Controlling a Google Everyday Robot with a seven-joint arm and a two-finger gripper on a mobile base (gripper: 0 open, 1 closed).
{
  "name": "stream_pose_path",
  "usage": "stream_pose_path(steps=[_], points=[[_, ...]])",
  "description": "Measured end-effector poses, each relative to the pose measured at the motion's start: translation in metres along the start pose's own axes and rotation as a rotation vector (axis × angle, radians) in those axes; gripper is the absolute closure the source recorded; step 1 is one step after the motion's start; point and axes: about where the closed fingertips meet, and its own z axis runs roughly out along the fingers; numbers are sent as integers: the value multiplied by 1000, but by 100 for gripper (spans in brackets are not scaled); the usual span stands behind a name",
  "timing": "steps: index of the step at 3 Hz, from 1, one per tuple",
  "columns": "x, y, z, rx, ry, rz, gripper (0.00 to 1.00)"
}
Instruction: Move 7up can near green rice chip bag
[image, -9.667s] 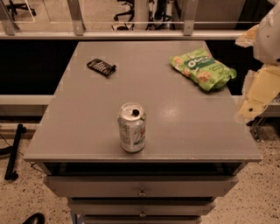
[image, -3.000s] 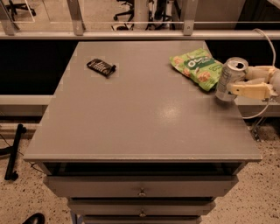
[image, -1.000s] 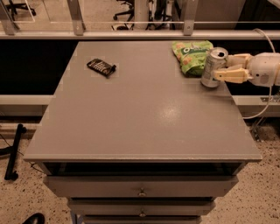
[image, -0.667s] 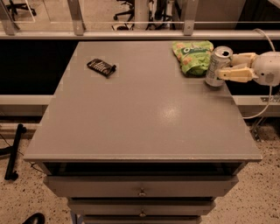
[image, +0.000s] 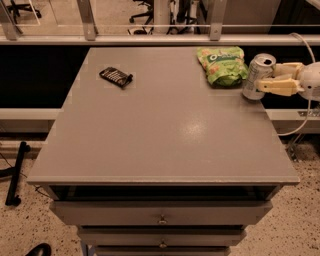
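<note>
We see the gripper (image: 266, 80) at right table (image: 165, 145) edge, clamped on upright 7up can (image: 257, 75) | green rice chip bag (image: 222, 65) just beside, to the can's left | we judge only release remains

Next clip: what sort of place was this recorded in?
Probably an office or lab workspace: a grey table over drawers, a speckled floor, and office chair bases beyond the rail. The pincer holds the 7up can beside the green rice chip bag at the table's far right.
</note>
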Motion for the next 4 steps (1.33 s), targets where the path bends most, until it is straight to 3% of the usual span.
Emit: stream_pose_path(steps=[3, 4], points=[[12, -10, 3, 27, -25, 54, 12], [15, -9, 6, 24, -27, 68, 0]])
